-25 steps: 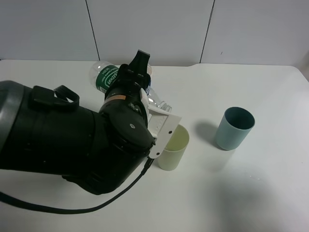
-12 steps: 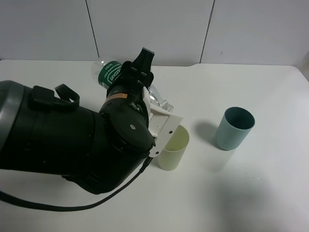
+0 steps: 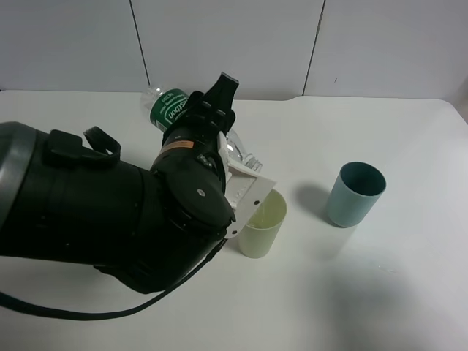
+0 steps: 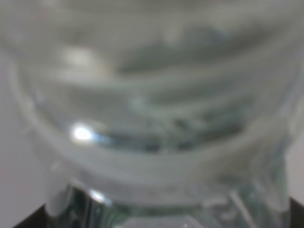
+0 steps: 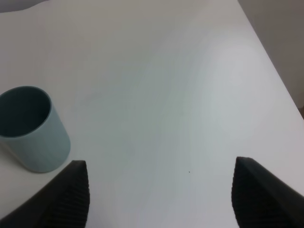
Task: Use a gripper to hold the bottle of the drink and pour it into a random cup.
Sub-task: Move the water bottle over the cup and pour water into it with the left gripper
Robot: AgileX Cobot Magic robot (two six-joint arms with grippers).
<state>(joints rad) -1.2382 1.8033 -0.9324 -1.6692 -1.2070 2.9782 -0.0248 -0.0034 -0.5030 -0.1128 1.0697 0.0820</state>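
Note:
In the exterior high view my left gripper (image 3: 210, 104) is shut on the bottle of the drink (image 3: 170, 108), a clear bottle with a green label. The bottle is tilted, base up and away, and its ribbed neck (image 3: 243, 154) points down toward the pale yellow-green cup (image 3: 262, 224). The bottle's mouth shows just past the white bracket's upper edge. In the left wrist view the blurred clear bottle (image 4: 152, 104) fills the picture. My right gripper (image 5: 161, 199) is open and empty, well above the table.
A teal cup (image 3: 354, 193) stands right of the yellow-green cup, and it also shows in the right wrist view (image 5: 31, 128). The bulky black left arm (image 3: 95, 212) covers the table's left half. A black cable (image 3: 88, 314) trails at the front.
The left gripper has turned, and the bottle's base has swung up and slightly right. The tilt toward the yellow-green cup is steeper. Both cups have stayed in place.

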